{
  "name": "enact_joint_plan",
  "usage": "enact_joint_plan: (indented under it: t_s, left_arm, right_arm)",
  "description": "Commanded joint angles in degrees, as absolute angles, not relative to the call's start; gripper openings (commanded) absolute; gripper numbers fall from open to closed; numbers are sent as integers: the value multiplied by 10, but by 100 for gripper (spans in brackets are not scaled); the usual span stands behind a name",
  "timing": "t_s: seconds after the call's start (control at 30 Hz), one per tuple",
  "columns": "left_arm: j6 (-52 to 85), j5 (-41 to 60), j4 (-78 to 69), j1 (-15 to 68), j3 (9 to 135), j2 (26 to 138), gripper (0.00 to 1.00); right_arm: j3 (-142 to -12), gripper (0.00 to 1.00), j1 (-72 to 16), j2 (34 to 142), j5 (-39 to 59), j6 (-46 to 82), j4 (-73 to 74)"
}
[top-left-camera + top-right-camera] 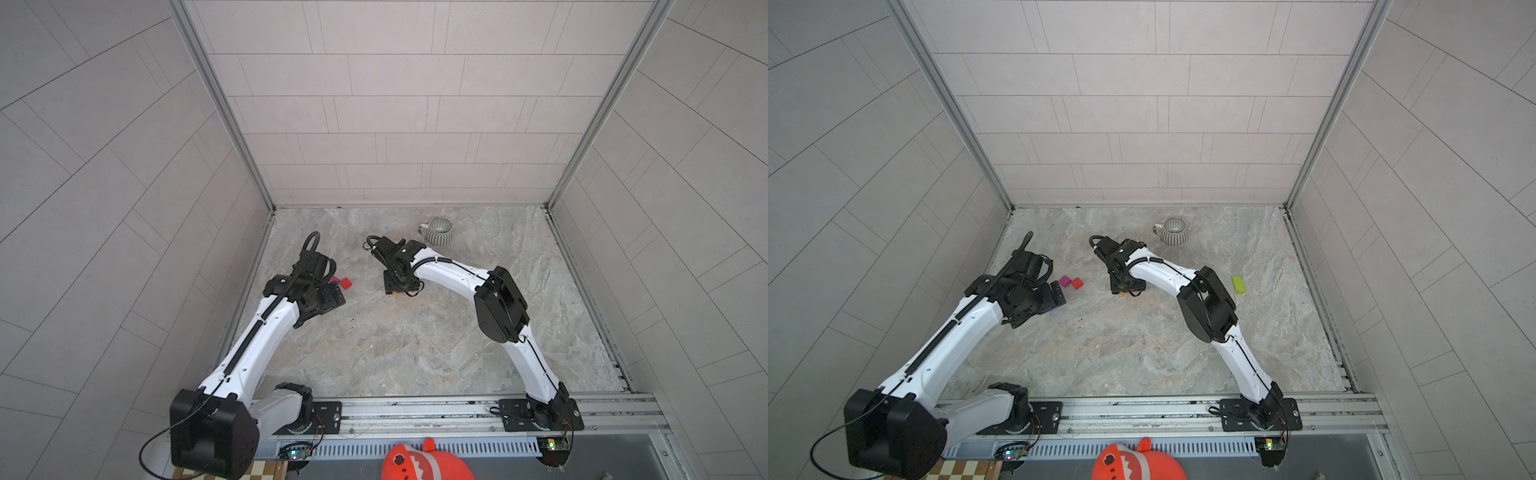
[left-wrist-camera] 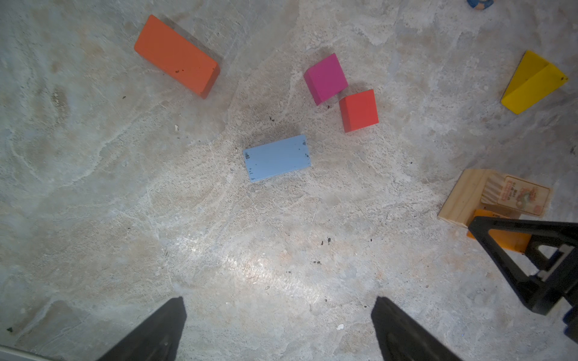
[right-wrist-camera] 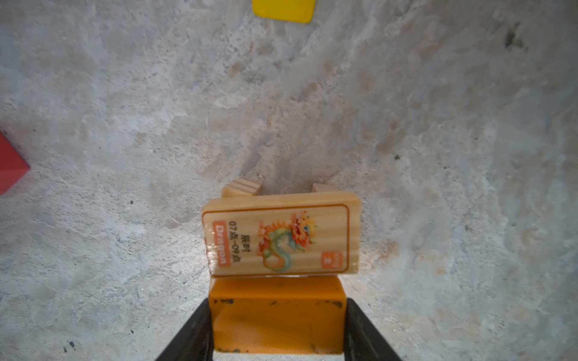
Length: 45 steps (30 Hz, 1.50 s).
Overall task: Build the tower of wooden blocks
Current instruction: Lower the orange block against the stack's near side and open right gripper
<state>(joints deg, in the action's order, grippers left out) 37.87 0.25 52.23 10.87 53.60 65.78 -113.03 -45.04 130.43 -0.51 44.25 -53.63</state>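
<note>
The wood block tower (image 3: 281, 237) is a low tan stack: a slab with a dragon picture lies flat across two tan bricks (image 3: 242, 187). My right gripper (image 3: 278, 328) is shut on an amber-orange brick (image 3: 276, 315), a finger pressed to each side, close against the slab's near edge. The left wrist view shows this stack (image 2: 466, 195) and the held brick (image 2: 500, 240) at its edge. My left gripper (image 2: 280, 301) hangs open over bare floor, short of a pale blue brick (image 2: 276, 157). Beyond lie an orange brick (image 2: 176, 56), a magenta one (image 2: 325, 78), a red one (image 2: 359, 110) and a yellow one (image 2: 531, 82).
A grey-and-white striped mug (image 1: 436, 230) stands near the back wall, behind the right arm. A small blue object (image 1: 366, 246) lies by the right wrist. A green brick (image 1: 1238, 284) lies to the right of the right arm's elbow. Walls close in the marble floor (image 1: 415, 353) on three sides.
</note>
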Motion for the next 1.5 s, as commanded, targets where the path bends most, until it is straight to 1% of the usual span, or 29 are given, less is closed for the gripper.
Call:
enact_joint_plan:
  t_s: [0.0,1.47]
  left_arm:
    - [373,2,527,105,531,652,100]
    - [373,4,526,106,530,647,100]
  right_arm:
    - [-1145,59,-450,1294,-19,457,-549]
    - [-1139,57,-451,1280,-29,481,-537]
